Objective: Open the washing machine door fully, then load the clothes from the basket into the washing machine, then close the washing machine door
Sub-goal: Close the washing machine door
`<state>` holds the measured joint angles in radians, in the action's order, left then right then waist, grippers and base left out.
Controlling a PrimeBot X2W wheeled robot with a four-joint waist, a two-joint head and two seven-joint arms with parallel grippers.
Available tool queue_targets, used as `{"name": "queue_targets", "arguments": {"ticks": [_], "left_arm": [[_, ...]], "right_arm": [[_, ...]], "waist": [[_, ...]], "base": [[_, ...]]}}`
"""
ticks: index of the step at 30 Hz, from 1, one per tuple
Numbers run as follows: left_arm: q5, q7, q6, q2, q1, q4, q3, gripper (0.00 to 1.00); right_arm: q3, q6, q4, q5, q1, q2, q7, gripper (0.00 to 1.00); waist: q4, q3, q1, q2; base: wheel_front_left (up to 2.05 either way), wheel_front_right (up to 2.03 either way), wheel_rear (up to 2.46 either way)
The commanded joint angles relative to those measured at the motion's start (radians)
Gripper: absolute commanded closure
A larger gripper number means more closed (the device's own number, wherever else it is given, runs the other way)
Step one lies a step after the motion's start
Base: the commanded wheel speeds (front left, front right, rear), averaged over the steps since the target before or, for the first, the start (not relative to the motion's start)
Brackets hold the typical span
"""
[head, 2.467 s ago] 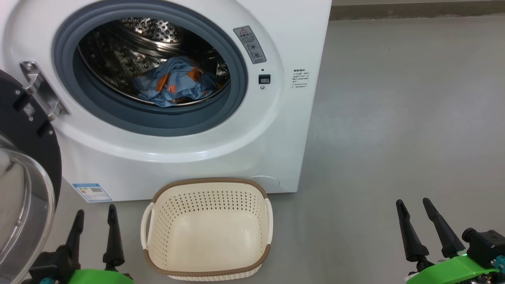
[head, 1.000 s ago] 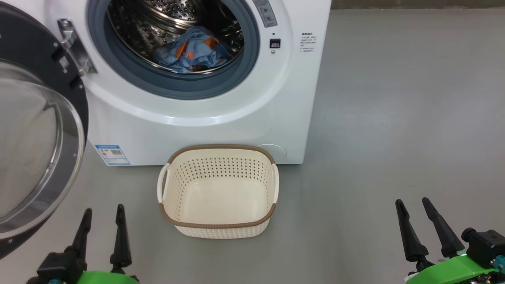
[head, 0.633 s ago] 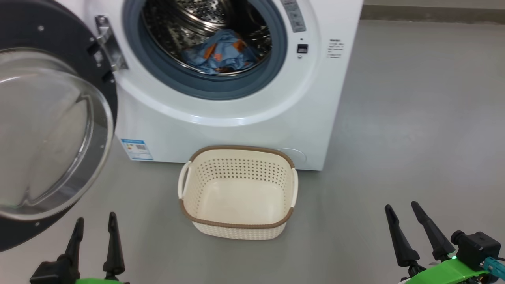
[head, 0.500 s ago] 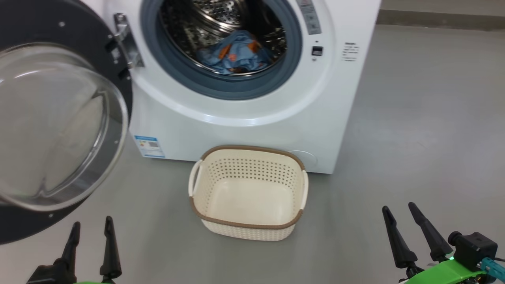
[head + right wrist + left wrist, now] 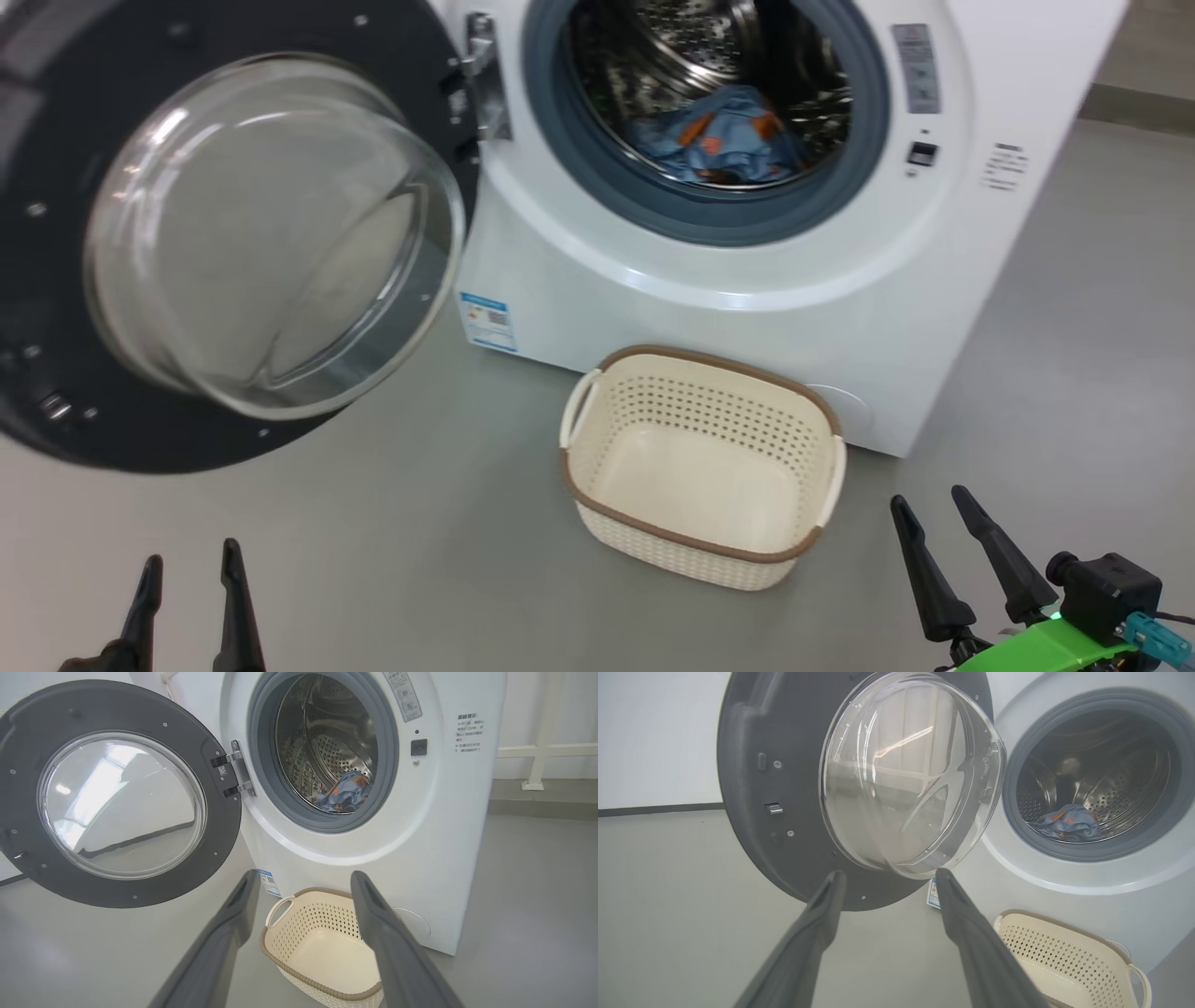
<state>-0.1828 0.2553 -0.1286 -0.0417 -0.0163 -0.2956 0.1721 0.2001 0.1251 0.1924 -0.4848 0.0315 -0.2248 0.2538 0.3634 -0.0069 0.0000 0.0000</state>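
The washing machine (image 5: 766, 280) (image 5: 439, 826) stands with its door (image 5: 84, 121) (image 5: 756, 788) (image 5: 18, 742) swung wide to the left, glass bowl facing me. The blue clothes (image 5: 714, 135) (image 5: 1066, 821) (image 5: 345, 793) with orange figures lie in the steel drum. On the floor in front sits the cream basket (image 5: 700, 373) (image 5: 280, 942) (image 5: 1069, 966), nothing inside it. My left gripper (image 5: 189, 553) (image 5: 888, 874) is open at the lower left, below the door. At the lower right my right gripper (image 5: 929, 497) (image 5: 301, 874) is open too, beside the basket and holding nothing.
Grey floor (image 5: 420, 523) spreads around the machine and basket. A blue energy label (image 5: 487, 319) marks the machine's lower left corner. A dark skirting runs along the wall at the far right (image 5: 1134, 107). White rails (image 5: 542, 751) stand behind the machine on the right.
The whole head view has swung left and pulled back, so the door now takes up the upper left. Both grippers have moved left with me, open; clothes and basket stay put.
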Motion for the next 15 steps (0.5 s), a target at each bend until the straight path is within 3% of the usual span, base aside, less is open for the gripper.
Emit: {"name": "queue_targets", "arguments": {"ticks": [1, 7, 15], "left_arm": [[0.006, 0.006, -0.002, -0.009, -0.016, 0.03, 0.038, 0.0], [0.002, 0.006, -0.002, -0.009, -0.006, 0.031, 0.051, 0.0], [-0.021, 0.006, 0.007, -0.009, 0.006, 0.048, 0.063, 0.0]], "right_arm": [[0.025, 0.006, -0.021, -0.003, -0.021, -0.015, 0.008, 0.0], [0.032, 0.006, -0.02, -0.003, -0.018, -0.005, 0.008, 0.0], [0.054, 0.006, -0.014, -0.006, -0.038, -0.007, 0.008, 0.0]], "waist": [[0.074, -0.013, 0.0, 0.0], [0.127, -0.022, 0.0, 0.0], [0.136, -0.011, 0.0, 0.0]], "base": [[0.0, 0.0, 0.0], [0.0, 0.0, 0.0], [0.0, 0.0, 0.0]]}}
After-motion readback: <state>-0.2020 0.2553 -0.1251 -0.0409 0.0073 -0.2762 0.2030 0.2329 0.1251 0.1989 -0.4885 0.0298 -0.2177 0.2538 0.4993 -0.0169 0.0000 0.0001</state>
